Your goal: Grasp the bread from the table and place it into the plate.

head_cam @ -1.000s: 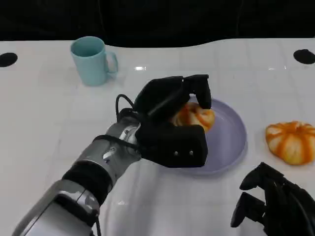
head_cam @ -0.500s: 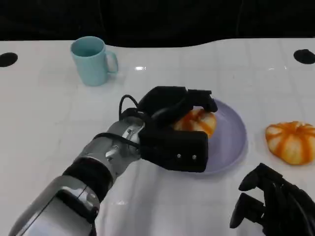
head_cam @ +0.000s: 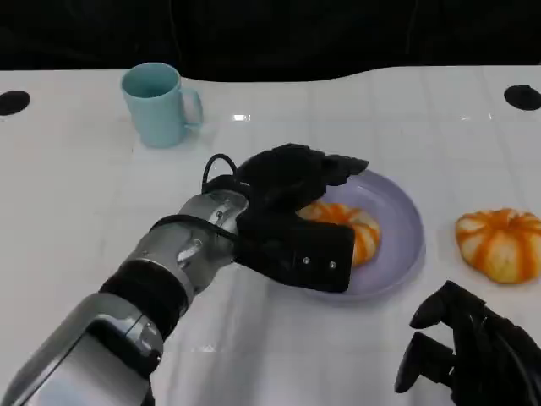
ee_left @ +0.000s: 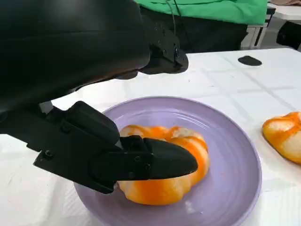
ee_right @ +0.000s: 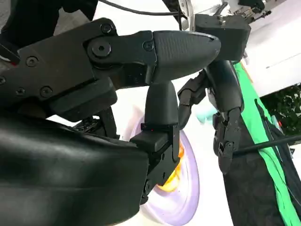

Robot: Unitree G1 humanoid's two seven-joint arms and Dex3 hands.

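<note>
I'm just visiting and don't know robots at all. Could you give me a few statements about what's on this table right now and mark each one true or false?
1. One bread lies on the purple plate. True.
2. The second bread sits on the plate too. False: it lies on the white table, beside the plate and apart from it.
3. The left hand is at the plate, around the bread on it. True.
4. The mug is red and lies on its side. False: it is light blue and stands upright.
5. The right hand holds the second bread. False: it is near the table's front edge, apart from that bread, holding nothing.
</note>
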